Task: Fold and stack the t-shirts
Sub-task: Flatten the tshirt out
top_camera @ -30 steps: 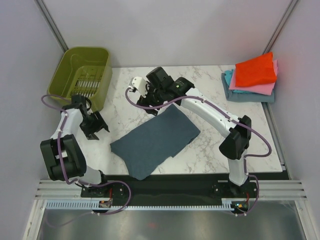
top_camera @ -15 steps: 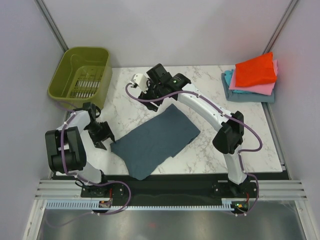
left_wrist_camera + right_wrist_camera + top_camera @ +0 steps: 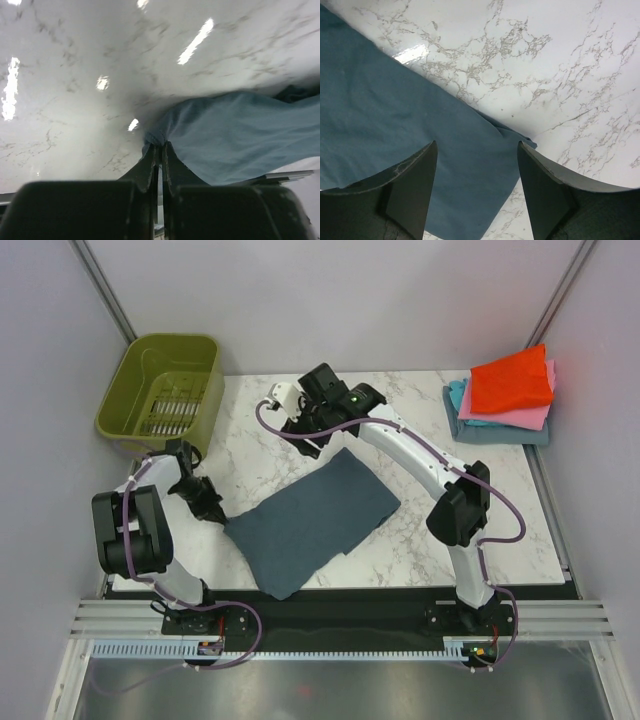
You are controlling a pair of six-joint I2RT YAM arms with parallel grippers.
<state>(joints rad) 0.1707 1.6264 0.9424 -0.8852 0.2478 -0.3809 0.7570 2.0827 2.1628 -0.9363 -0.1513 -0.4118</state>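
Observation:
A slate blue-grey t-shirt (image 3: 312, 518) lies folded flat in the middle of the marble table. My left gripper (image 3: 213, 508) is at its left corner, shut on a pinch of the cloth (image 3: 157, 136). In the left wrist view the t-shirt (image 3: 240, 135) spreads away to the right. My right gripper (image 3: 318, 443) hovers open above the shirt's far corner (image 3: 517, 137), fingers (image 3: 410, 185) apart over the cloth (image 3: 395, 125), nothing between them. Folded t-shirts in red-orange (image 3: 512, 380), pink (image 3: 520, 417) and teal blue (image 3: 500, 432) are stacked at the back right.
An olive-green plastic basket (image 3: 165, 390) stands at the table's back left corner, just beyond my left arm. Bare marble (image 3: 400, 390) shows behind the right arm. The shirt's lowest corner hangs slightly over the table's near edge (image 3: 400, 585).
My left gripper moved right to the shirt's left corner and shut on the cloth. The right arm shifted slightly and stays open above the far corner.

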